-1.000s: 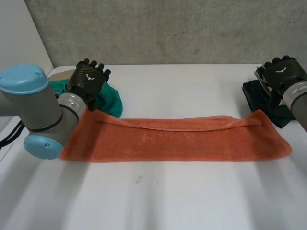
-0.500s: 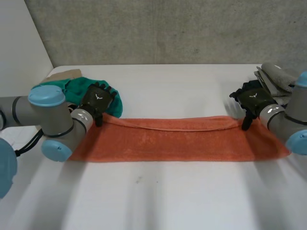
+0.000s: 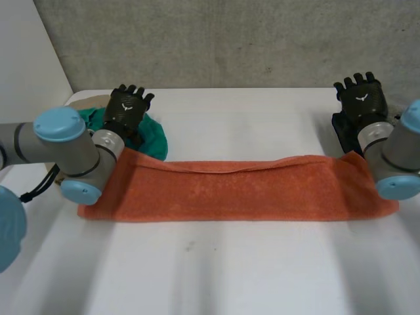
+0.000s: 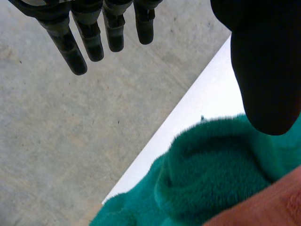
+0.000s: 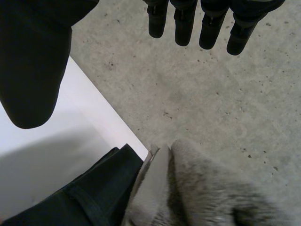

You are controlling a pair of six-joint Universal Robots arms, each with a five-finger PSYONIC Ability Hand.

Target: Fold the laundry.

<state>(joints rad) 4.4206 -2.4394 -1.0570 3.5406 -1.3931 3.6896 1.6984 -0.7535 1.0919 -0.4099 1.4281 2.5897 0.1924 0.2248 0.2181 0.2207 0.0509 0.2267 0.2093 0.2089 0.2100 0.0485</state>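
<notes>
The orange towel [image 3: 236,190] is lying flat on the white table [image 3: 216,269]. It is folded into a long band and is stretching from the left side to the right side. Its far edge is showing a slightly raised fold line.

The left hand [image 3: 128,106] is hovering beyond the towel's far left corner, above a bunched green cloth [image 3: 155,139]. In the left wrist view its fingers [image 4: 66,42] are hanging straight and spread, with the thumb [image 4: 265,70] well apart from them, and the hand is gripping nothing. The green cloth is sitting under the palm, touching the orange towel's corner beside it. The left arm [image 3: 72,154] is crossing over the towel's left end.

The right hand [image 3: 359,98] is hovering beyond the towel's far right corner, over a dark cloth [image 3: 344,130] at the table's right edge. In the right wrist view its fingers [image 5: 186,23] are also pointing out straight, and this hand too is holding nothing. A grey fleecy cloth [image 5: 202,188] is lying just beside the dark one, touching it. The right arm [image 3: 397,161] is reaching over the towel's right end.
</notes>
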